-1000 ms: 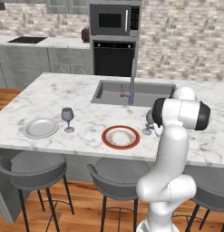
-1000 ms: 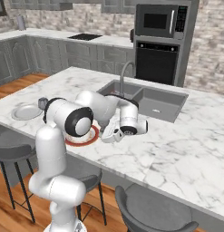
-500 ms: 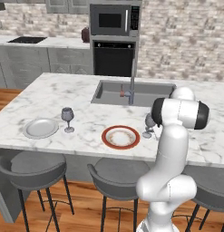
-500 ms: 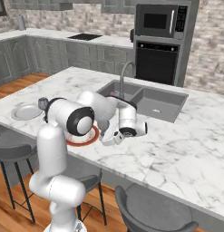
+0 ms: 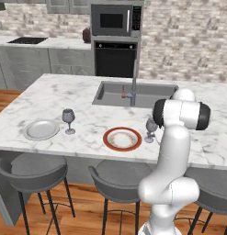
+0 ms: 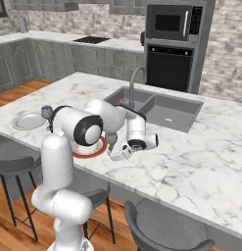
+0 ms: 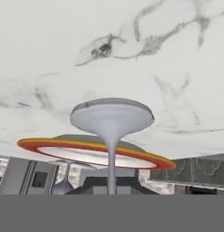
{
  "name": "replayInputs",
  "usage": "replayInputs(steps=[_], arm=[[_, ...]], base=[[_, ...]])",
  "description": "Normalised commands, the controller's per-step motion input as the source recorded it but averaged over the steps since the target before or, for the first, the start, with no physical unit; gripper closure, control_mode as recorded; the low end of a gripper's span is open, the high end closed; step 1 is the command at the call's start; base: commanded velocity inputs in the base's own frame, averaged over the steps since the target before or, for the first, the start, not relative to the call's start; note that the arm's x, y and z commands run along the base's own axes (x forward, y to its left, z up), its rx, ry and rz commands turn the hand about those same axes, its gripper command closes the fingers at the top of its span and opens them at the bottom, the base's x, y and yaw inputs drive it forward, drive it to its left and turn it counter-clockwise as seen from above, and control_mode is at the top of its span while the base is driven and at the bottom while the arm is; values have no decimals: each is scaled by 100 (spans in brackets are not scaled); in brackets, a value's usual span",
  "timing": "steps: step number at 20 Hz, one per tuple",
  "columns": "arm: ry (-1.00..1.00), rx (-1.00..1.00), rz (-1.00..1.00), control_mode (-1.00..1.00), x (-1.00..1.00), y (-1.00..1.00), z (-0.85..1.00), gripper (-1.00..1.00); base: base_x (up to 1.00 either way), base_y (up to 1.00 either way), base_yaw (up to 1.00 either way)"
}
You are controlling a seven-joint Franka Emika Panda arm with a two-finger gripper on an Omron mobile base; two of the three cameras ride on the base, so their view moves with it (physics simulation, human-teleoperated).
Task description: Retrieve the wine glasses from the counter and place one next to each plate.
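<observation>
Item: second wine glass (image 5: 151, 128), clear grey-tinted, upright, at 3 o'clock of the red-rimmed plate (image 5: 122, 138) on the island worktop (image 5: 64, 94). The tool (image 6: 114, 151) is clamping shut on its thin stem; in the hand view the round foot (image 7: 112, 117) is sitting against or just above the marble, with the plate rim (image 7: 93, 152) beyond it.

Item: first wine glass (image 5: 68, 118), standing at 3 o'clock of the grey-white plate (image 5: 41, 130), apart from it. Judged placed.

Step in hand, judged: setting down the second glass.

Handling notes: keeping the stem vertical while lowering; confirming the foot is resting flat on marble, clear of the plate rim, before spreading the tool; releasing gently, since the narrow foot is tipping easily; retreating away from the bowl, not sideways through it.
</observation>
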Motion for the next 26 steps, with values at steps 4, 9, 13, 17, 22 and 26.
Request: replayInputs(steps=[4, 9, 13, 17, 22, 26], arm=[[0, -1, 0, -100, 7, 0, -12, 100], [0, 0, 0, -100, 19, 1, -11, 100], [0, 0, 0, -100, 21, 6, -16, 100], [-2, 0, 0, -100, 4, 0, -13, 100], [-14, 0, 1, -100, -1, 0, -7, 100], [-29, -1, 4, -100, -6, 0, -14, 100]], base=[[0, 0, 0], [0, 0, 0], [0, 0, 0], [0, 0, 0], [0, 0, 0], [0, 0, 0]])
